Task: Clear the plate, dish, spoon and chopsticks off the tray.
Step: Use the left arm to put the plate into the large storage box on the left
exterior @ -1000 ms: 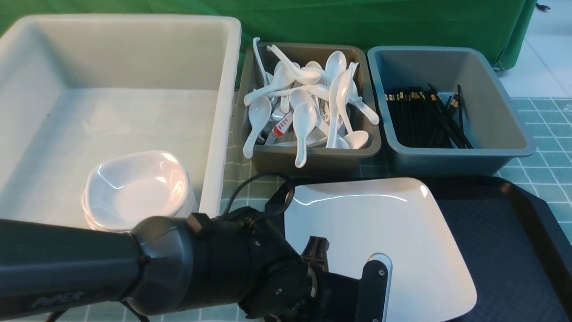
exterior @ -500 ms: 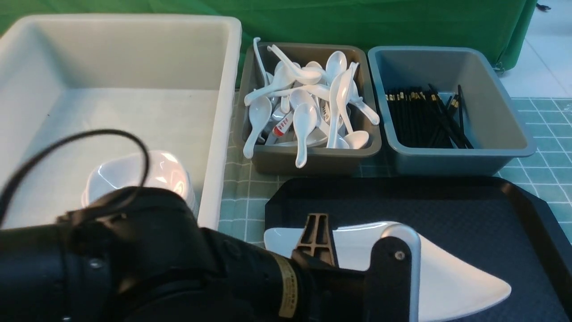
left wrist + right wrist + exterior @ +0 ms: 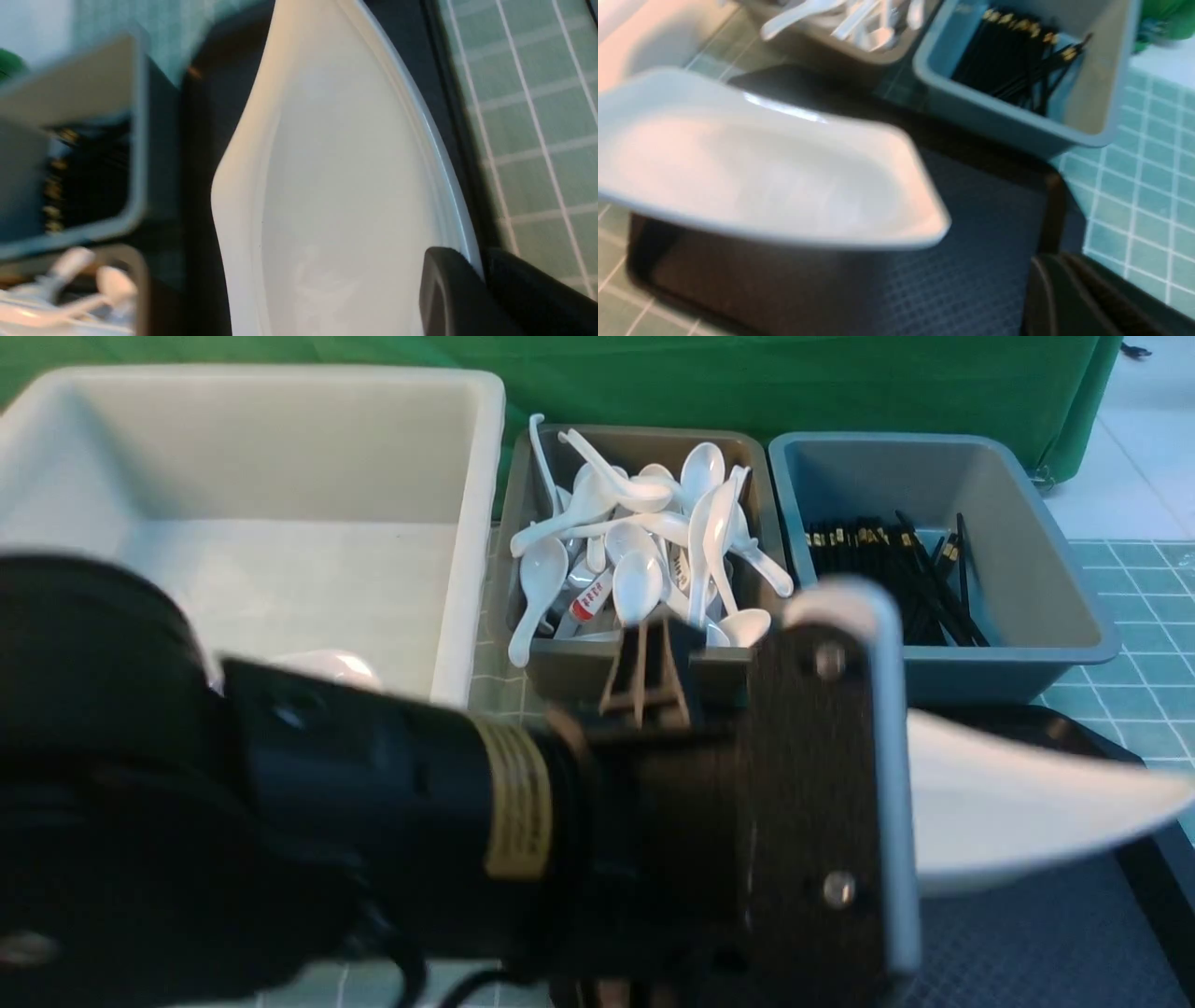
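White tub (image 3: 280,448): largest item, far left of the table. One small white bowl (image 3: 327,663) shows in it, mostly hidden behind the left arm (image 3: 373,821), which fills the lower left of the front view.

Tray (image 3: 1046,943): black, diamond-textured with a raised rim, on the green checked cloth in front of the two smaller tubs. Nothing is seen resting on the part in view.

Plate (image 3: 1027,803): glossy white and square with rounded corners. It is clear of the tray and above it, steeply tilted, so that the front view sees it nearly edge-on with one corner pointing right. The right wrist view shows shadow between it and the tray. The surface is clean, with a faint line running parallel to the rim.

Brown-grey tub (image 3: 560,672): holds a heap of white spoons (image 3: 635,579).

Blue-grey tub (image 3: 1008,663): holds black chopsticks (image 3: 887,569) with gold bands.

Left gripper (image 3: 481,275): clamped on the plate's rim, one finger on each face.

Right gripper (image 3: 1057,298): closed, nothing seen in it, near the tray's edge.
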Robot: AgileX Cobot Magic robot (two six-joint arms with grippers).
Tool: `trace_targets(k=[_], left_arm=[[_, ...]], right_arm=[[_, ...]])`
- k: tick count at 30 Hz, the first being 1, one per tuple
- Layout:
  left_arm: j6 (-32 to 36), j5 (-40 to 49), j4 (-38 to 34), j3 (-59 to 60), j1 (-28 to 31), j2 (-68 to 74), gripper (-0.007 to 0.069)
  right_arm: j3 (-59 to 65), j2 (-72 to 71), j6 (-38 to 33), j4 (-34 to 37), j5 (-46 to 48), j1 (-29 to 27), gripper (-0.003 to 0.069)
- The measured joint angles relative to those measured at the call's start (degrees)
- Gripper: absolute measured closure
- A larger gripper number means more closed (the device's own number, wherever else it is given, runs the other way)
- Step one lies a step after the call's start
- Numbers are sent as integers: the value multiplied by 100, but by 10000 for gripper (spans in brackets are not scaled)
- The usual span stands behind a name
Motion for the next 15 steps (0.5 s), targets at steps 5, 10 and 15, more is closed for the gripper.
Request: trace_targets(k=[5,10,15], left_arm=[[-836,331,1247,-537,140,-297,594],[-1199,533,1980,-600,864,-335,594],[-1277,583,2101,-600,2509,-135,594]], right_arm=[[0,0,37,-133,-857,0,618],[0,0,39,-170,-1606,0,618],[0,50,58,-178,-2316,0,618]])
